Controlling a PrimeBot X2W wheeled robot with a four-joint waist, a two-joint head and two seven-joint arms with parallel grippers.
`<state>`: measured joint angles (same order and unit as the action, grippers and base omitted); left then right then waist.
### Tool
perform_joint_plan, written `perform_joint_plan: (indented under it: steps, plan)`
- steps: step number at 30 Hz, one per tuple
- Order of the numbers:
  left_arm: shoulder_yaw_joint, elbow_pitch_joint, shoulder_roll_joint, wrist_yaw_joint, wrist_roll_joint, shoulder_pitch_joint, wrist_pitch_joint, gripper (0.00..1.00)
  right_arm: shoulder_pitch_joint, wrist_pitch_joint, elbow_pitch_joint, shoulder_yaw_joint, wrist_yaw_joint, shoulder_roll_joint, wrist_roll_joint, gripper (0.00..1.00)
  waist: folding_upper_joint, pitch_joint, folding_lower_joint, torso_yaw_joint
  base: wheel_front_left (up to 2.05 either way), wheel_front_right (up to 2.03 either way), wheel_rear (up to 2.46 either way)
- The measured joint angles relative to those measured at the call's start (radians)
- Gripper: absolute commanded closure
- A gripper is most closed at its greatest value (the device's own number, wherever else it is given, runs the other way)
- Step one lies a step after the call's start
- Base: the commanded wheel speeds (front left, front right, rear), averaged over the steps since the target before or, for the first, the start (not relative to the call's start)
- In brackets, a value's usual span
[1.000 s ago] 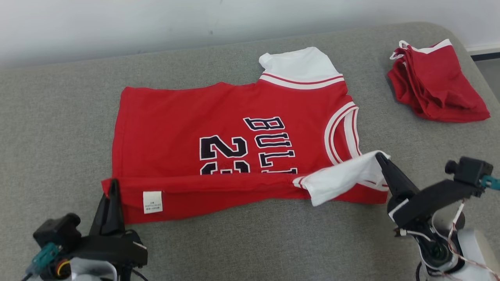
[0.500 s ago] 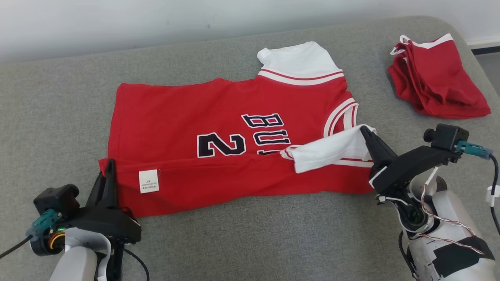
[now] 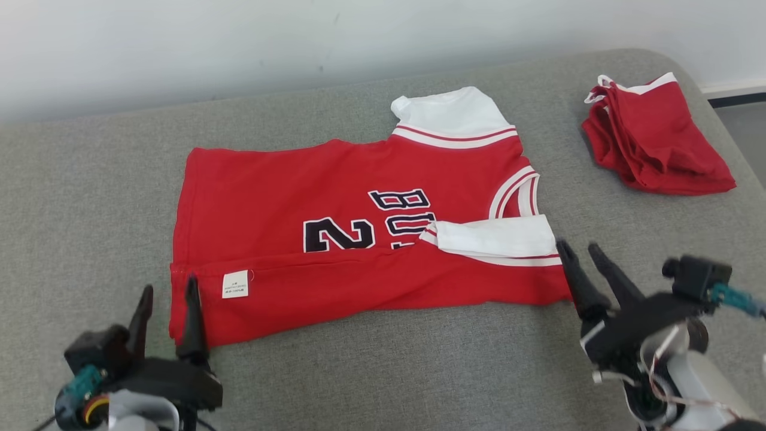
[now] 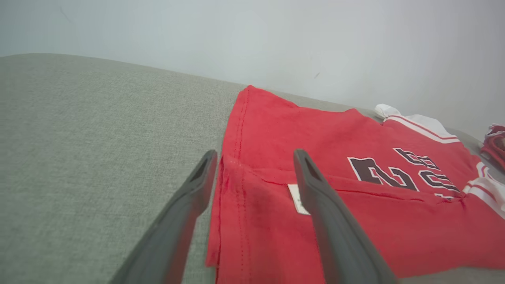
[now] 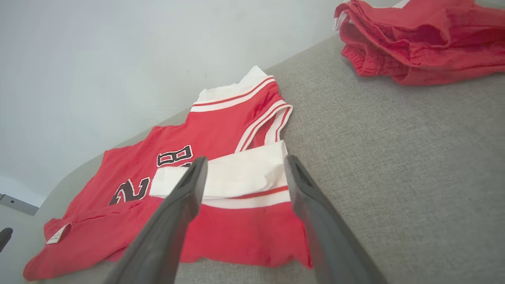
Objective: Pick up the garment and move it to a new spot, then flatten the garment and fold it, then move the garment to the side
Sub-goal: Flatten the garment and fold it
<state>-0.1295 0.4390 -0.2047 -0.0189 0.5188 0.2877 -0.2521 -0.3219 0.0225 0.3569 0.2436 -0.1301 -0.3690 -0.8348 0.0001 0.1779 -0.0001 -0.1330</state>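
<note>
- Grippers sit closest to where I stand, low at the front of the grey cushion (image 3: 90, 179). The left gripper (image 3: 169, 286) has its two dark fingers spread with nothing between them, one finger over bare cushion and the other over the hem corner of the jersey (image 3: 269, 197).
- Seen along that arm's own fingers, they straddle the hem edge. Whether a fingertip touches the cloth I cannot tell.
- The right gripper (image 3: 578, 246) is likewise spread and empty. Its tips are just beside the jersey's shoulder end, next to the white sleeve (image 3: 497, 238) that lies folded in over the chest.
- The jersey lies flat in the middle of the cushion with its long axis running across the robot, hem to the left and neck to the right.
- Its near long edge is turned up over the front as a folded band (image 3: 359, 290), with the care label (image 3: 235, 284) showing and the lower lettering covered.
- I'd say the next fold hinges on this: the unfolded long edge and the far sleeve (image 3: 449, 111) lie beyond the band, away from both arms. Each arm would have to reach over its own end, the left nearer the hem and the right nearer the sleeve.
- Farther right and well apart, a red pile (image 3: 655, 143) of cloth sits near the cushion's corner, and behind everything is the pale wall (image 3: 239, 36).
</note>
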Motion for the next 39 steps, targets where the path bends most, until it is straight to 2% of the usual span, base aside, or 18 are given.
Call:
perform_joint_plan:
  steps: [4, 10, 16, 23, 24, 25, 26, 33, 39]
  plan:
    - [-0.012, -0.014, 0.013, 0.008, -0.008, -0.056, -0.002, 0.0, 0.061, 0.032, -0.017, 0.019, 0.0, -0.026, 0.018, 0.0, 0.0, 0.002, 0.0, -0.007, 0.0, 0.0, 0.0]
    - [-0.021, -0.009, 0.01, 0.029, -0.019, -0.083, 0.004, 0.0, 0.076, 0.043, 0.001, 0.031, 0.0, -0.025, 0.036, 0.0, 0.0, 0.014, 0.0, -0.017, 0.0, 0.0, 0.0]
    - [-0.014, 0.038, -0.01, 0.028, -0.019, -0.072, 0.004, 0.0, 0.041, 0.062, 0.068, 0.052, 0.0, -0.016, 0.061, 0.0, 0.0, 0.036, 0.0, -0.017, 0.0, 0.0, 0.0]
    - [-0.029, 0.086, 0.004, 0.036, -0.023, -0.025, 0.012, 0.0, -0.027, 0.092, 0.161, 0.101, 0.0, 0.005, 0.069, 0.0, 0.0, 0.054, 0.0, -0.012, 0.0, 0.0, 0.0]
    - [-0.034, 0.093, 0.008, 0.038, -0.023, -0.019, 0.023, 0.25, -0.036, 0.093, 0.175, 0.113, 0.0, 0.005, 0.074, 0.58, 0.0, 0.057, 0.0001, -0.013, 0.0, 0.0, 0.0]
    - [-0.036, 0.097, 0.008, 0.038, -0.023, -0.015, 0.024, 0.81, -0.045, 0.097, 0.188, 0.122, 0.0, 0.005, 0.082, 1.0, 0.0, 0.059, 0.0, -0.013, 0.0, 0.0, 0.0]
    - [-0.037, 0.103, 0.007, 0.034, -0.022, -0.011, 0.024, 1.0, -0.051, 0.105, 0.198, 0.131, 0.0, 0.004, 0.087, 1.0, 0.0, 0.061, 0.0, -0.014, 0.0, 0.0, 0.0]
    - [-0.017, 0.083, 0.011, 0.03, -0.012, -0.024, 0.006, 1.0, -0.06, 0.167, 0.23, 0.176, 0.0, 0.004, 0.062, 1.0, 0.0, 0.039, 0.0001, -0.011, 0.0, 0.0, 0.0]
    - [0.004, 0.008, 0.006, 0.033, 0.02, -0.118, 0.006, 1.0, 0.025, 0.181, 0.141, 0.199, 0.0, -0.059, 0.015, 1.0, -0.0001, -0.013, 0.0, 0.0, 0.0, 0.0, 0.0]
